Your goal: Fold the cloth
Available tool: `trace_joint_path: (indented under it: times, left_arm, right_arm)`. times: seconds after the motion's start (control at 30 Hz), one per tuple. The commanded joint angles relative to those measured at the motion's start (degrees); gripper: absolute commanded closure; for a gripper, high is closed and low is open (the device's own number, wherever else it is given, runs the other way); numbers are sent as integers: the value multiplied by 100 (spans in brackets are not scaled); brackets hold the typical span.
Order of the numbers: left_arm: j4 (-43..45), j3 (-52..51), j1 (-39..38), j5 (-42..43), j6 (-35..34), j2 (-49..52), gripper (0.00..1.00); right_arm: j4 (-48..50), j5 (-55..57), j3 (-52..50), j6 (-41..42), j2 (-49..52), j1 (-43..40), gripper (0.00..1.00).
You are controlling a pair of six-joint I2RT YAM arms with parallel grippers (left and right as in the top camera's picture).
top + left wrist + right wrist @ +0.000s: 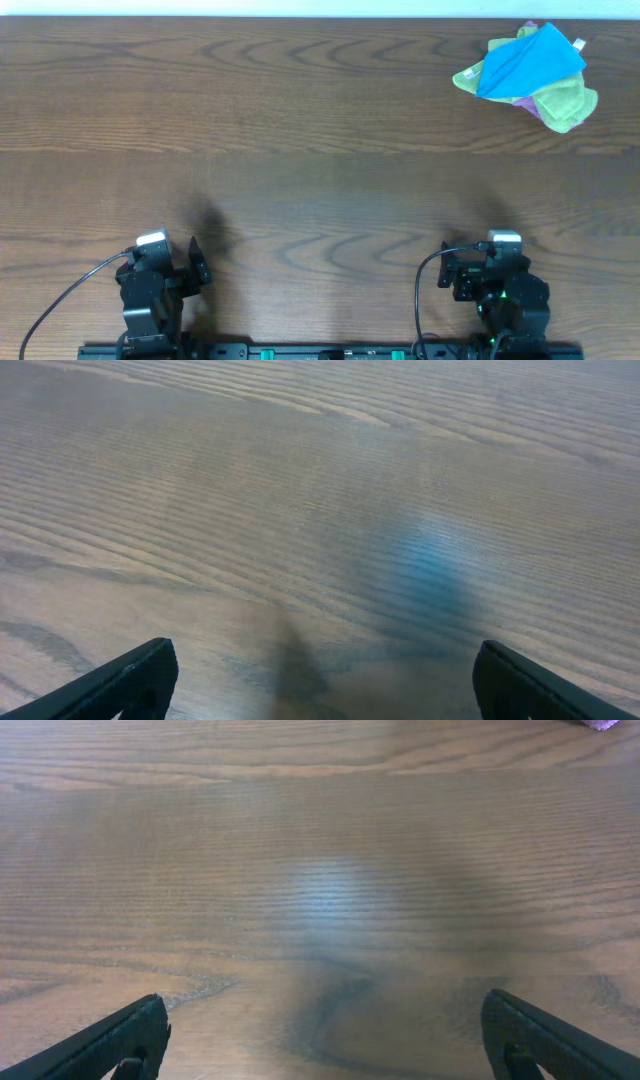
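Observation:
The sky-blue cloth (528,60) lies at the far right corner of the table, crumpled on top of a pile, with a small white tag (578,44) at its right tip. My left gripper (320,675) is open and empty at the near left edge (197,262). My right gripper (325,1035) is open and empty at the near right edge (452,270). Both are far from the cloth. Both wrist views show only bare wood between the fingers.
A yellow-green cloth (565,106) lies under the blue one, with a strip of purple cloth (526,101) between them. A purple scrap shows at the top right of the right wrist view (600,724). The wooden table (300,150) spans the view.

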Motion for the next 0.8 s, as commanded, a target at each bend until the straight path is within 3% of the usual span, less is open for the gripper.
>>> trace_joint_path:
  times: [0.0,0.43,0.77]
  left_arm:
    - [-26,-52,13,-48,33,-52,5]
    - [-26,-52,13,-48,33,-52,5]
    - [-26,-52,13,-48,33,-52,5]
  right_arm:
    - [-15,-4,-79,-72,-61,-50,1]
    - [22,0,195,118,267,-52,1]
    - [-199,273,2358,365,3195,-323,1]
